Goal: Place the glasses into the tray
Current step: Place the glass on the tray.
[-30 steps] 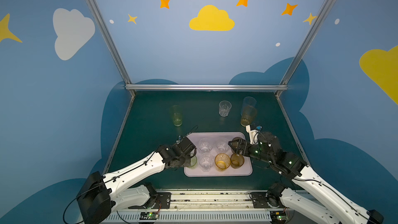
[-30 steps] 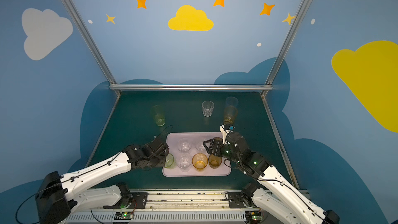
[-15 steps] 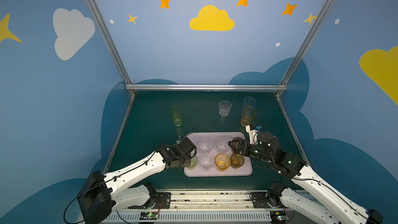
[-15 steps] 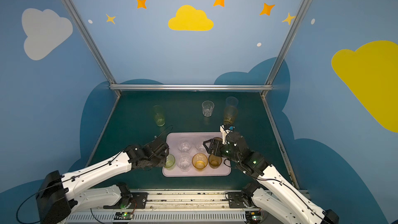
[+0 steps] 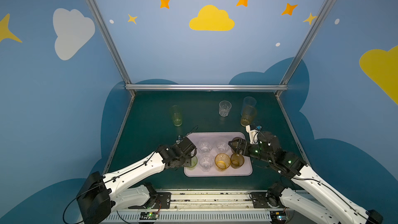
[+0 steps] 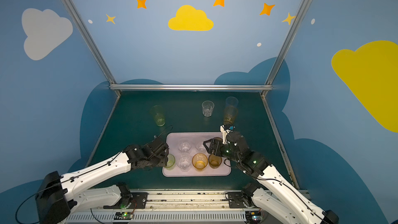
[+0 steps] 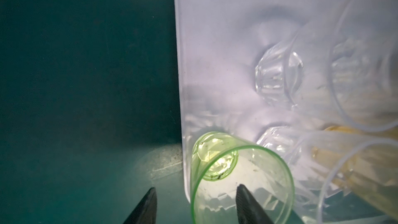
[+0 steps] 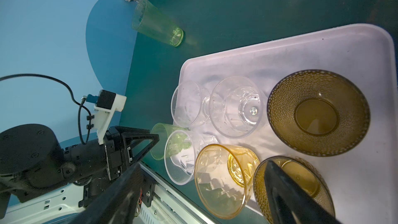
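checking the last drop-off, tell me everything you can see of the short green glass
The short green glass is a transparent, pale green tumbler with a faceted base, empty and upright. It stands in the tray, base by the rim, at a near corner. The open left pincer straddles its wall.

No text, label, brand or number was readable; a faint mark on the tall green glass (image 8: 175, 35) was too blurred.
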Action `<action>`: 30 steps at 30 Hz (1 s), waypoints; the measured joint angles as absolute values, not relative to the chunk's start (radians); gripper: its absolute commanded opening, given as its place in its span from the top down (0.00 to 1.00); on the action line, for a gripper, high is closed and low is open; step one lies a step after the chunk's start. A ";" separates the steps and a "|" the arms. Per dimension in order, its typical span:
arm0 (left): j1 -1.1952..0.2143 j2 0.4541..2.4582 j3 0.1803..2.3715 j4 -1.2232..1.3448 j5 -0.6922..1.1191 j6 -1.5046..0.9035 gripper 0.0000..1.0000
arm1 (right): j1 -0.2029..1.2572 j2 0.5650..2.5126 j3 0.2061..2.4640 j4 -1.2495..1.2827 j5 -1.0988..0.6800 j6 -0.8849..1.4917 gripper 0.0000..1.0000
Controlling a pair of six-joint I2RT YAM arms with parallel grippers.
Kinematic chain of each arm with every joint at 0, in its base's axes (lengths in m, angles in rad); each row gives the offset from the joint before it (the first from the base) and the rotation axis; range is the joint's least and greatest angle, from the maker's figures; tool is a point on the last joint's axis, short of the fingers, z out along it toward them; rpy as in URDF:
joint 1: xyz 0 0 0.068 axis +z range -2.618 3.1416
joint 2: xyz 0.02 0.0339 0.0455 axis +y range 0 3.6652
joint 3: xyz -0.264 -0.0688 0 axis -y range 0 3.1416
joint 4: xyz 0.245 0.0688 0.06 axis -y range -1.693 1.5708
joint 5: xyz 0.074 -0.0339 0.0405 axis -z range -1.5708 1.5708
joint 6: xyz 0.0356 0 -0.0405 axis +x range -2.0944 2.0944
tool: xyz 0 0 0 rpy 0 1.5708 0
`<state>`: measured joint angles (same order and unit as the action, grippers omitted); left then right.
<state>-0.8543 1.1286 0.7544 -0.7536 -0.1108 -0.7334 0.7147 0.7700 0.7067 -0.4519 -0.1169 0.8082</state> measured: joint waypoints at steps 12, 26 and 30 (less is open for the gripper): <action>-0.854 1.041 0.760 -0.766 -0.175 -0.718 0.00 | 0.708 0.831 0.754 -0.504 -0.124 0.787 0.12; -0.794 0.955 0.770 -0.689 -0.233 -0.665 0.00 | 0.628 1.134 1.176 -0.717 -0.073 0.626 0.12; -0.760 0.910 0.769 -0.638 -0.237 -0.633 0.00 | 0.599 1.243 1.287 -0.737 -0.073 0.588 0.12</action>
<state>-0.7601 0.9100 0.7692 -0.6384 -0.2371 -0.6327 0.5987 1.2430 1.2865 -0.7368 -0.0731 0.5880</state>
